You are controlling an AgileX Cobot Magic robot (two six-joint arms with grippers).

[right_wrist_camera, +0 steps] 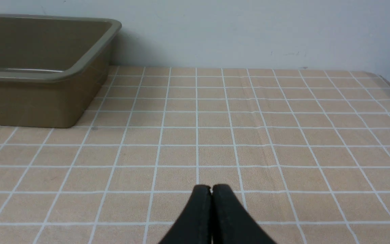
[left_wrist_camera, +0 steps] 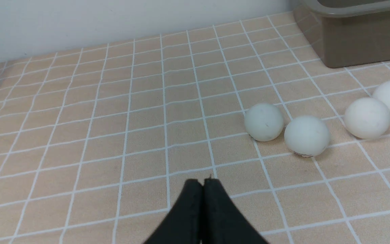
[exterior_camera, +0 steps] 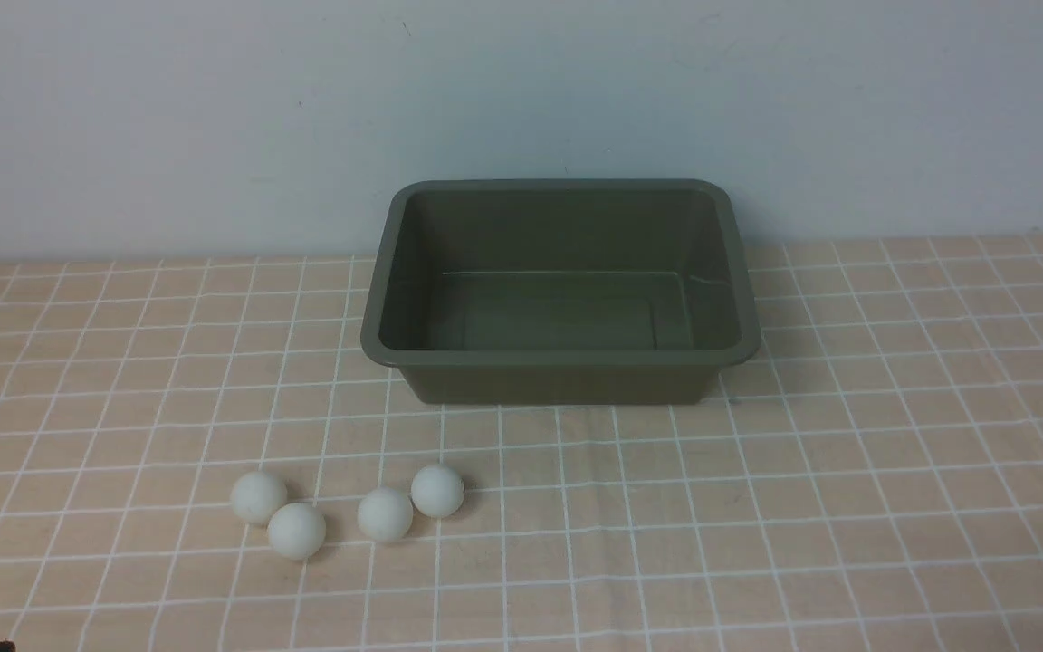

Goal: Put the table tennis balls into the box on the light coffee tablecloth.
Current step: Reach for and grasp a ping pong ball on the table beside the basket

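So the box (exterior_camera: pixel 561 385) sits back against the wall (exterior_camera: pixel 214 118), mouth up, probably so balls can just be dropped in. The balls (exterior_camera: pixel 297 532) are out on the tablecloth (exterior_camera: pixel 621 561) toward the left, likely leaving them to the left gripper (left_wrist_camera: pixel 202 184) (easy reach, I'd guess). Both it and the right gripper (right_wrist_camera: pixel 212 189) have their tips together, nothing between them. Count: four balls, one box, one cloth, two grippers.

We see a light tan cloth (exterior_camera: pixel 847 471) with a white grid; on it we have a green box (exterior_camera: pixel 558 385) and, nearer us, four white balls (exterior_camera: pixel 296 532).
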